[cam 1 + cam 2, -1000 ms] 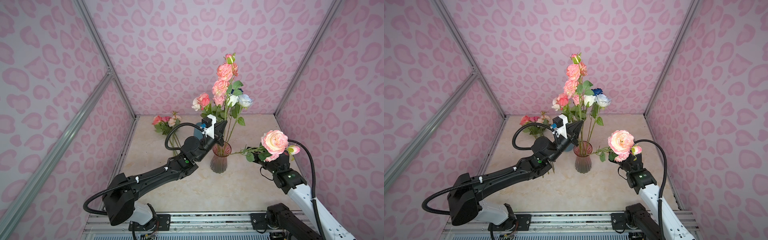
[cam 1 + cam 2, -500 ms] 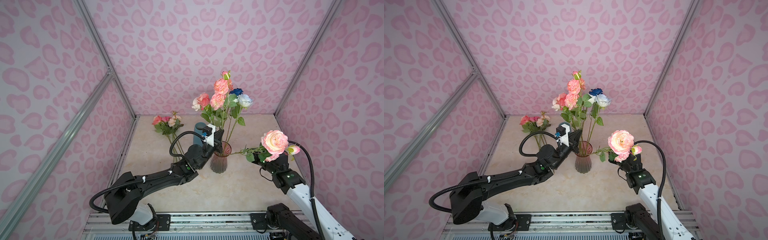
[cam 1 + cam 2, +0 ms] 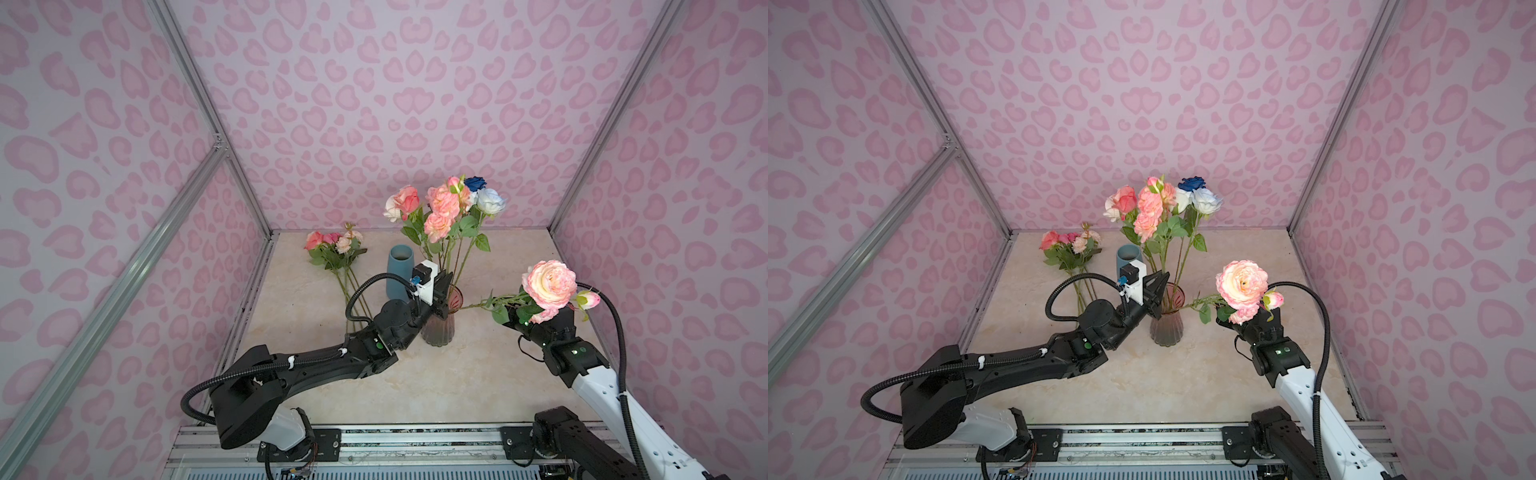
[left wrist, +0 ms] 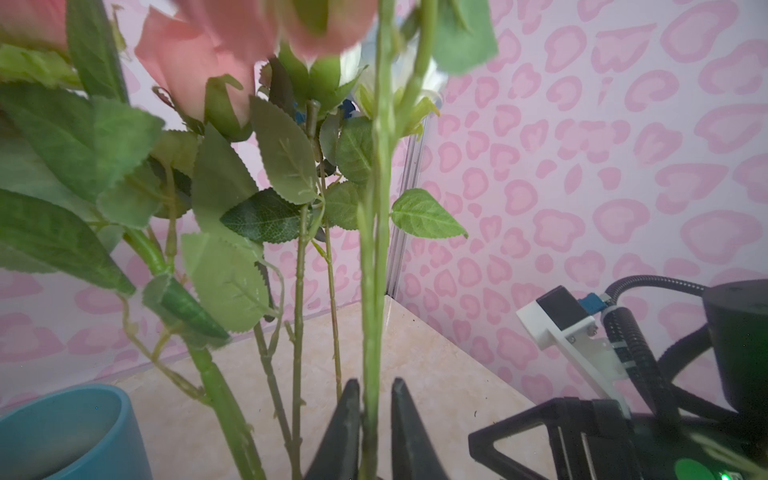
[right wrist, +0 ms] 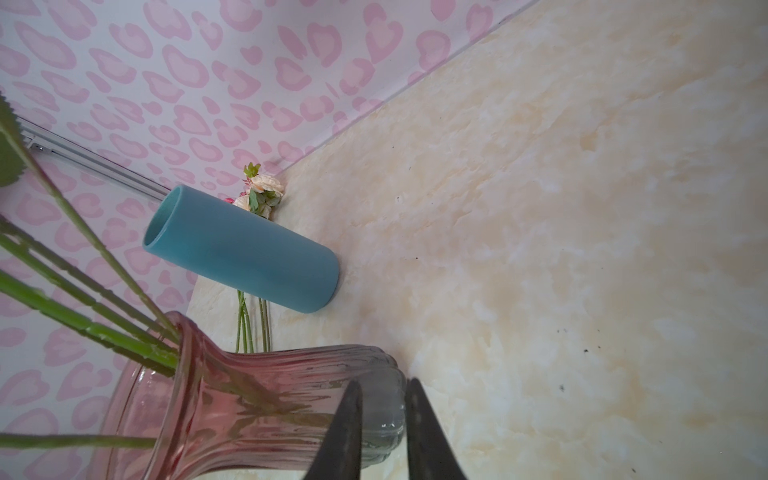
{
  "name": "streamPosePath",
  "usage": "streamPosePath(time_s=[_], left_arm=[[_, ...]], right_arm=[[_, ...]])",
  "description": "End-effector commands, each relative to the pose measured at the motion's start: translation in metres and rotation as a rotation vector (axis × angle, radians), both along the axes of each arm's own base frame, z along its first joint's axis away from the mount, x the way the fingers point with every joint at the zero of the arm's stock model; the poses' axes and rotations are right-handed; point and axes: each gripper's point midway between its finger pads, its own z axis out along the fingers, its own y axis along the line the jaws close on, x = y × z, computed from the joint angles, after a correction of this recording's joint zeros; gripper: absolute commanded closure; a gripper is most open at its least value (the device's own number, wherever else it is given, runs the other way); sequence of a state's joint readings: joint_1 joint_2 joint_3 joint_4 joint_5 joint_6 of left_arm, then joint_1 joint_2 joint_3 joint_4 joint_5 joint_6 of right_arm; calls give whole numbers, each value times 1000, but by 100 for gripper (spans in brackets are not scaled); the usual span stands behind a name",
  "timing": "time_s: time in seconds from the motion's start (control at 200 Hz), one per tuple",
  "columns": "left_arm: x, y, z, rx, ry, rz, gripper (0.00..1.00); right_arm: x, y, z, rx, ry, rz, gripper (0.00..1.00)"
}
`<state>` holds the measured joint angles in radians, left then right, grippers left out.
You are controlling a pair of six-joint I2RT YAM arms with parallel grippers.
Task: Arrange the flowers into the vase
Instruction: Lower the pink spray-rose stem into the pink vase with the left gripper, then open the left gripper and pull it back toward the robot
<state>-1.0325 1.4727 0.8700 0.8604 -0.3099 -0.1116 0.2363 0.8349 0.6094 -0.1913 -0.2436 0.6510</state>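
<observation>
A ribbed pink glass vase (image 3: 436,330) (image 3: 1166,330) (image 5: 249,395) stands mid-table and holds several flowers (image 3: 444,208) (image 3: 1158,203): pink, coral, white, pale blue and dark blue. My left gripper (image 3: 442,297) (image 3: 1158,291) (image 4: 376,386) sits at the vase mouth. Its jaws stand slightly apart around one green stem (image 4: 374,291), which touches one finger only. My right gripper (image 3: 536,320) (image 3: 1246,322) hovers right of the vase, part open and empty under a big pink-and-cream peony (image 3: 548,284) (image 3: 1241,284), whose stem points toward the vase. A loose bunch of flowers (image 3: 332,245) (image 3: 1069,245) lies at the back left.
A blue cylinder vase (image 3: 400,274) (image 3: 1126,257) (image 5: 249,257) (image 4: 62,428) stands just behind and left of the pink vase, close to my left wrist. Pink patterned walls close in the table on three sides. Bare marble tabletop (image 3: 478,374) spreads in front.
My left gripper came down with the tall pink-flowered stem, lowering it into the vase, and its jaws have parted a little. The right arm and the peony have not moved.
</observation>
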Motion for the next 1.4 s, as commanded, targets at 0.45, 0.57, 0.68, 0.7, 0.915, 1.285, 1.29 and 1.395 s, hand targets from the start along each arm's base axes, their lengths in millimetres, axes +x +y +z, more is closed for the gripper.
streamPosePath(time_s=[0.45, 0.57, 0.68, 0.7, 0.915, 1.285, 1.29, 1.395], left_arm=[[-15, 16, 11, 73, 11, 46, 56], [-21, 24, 20, 78, 15, 30, 47], [-30, 31, 28, 86, 15, 7, 41], [-31, 33, 29, 85, 13, 4, 40], [-48, 62, 31, 68, 29, -1, 38], [-55, 163, -29, 17, 192, 260, 34], [-55, 165, -31, 17, 196, 267, 34], [-52, 198, -60, 2, 267, 408, 23]], right_arm=[[0, 2, 7, 11, -16, 11, 78], [0, 5, 8, 8, -4, 27, 77], [1, 8, 11, 2, 10, 45, 76], [1, 8, 12, 2, 12, 47, 76], [1, 9, 21, -22, 66, 63, 74], [-8, 7, 19, -165, 329, 120, 67], [-9, 7, 19, -166, 330, 120, 67], [-11, 3, 26, -177, 326, 106, 66]])
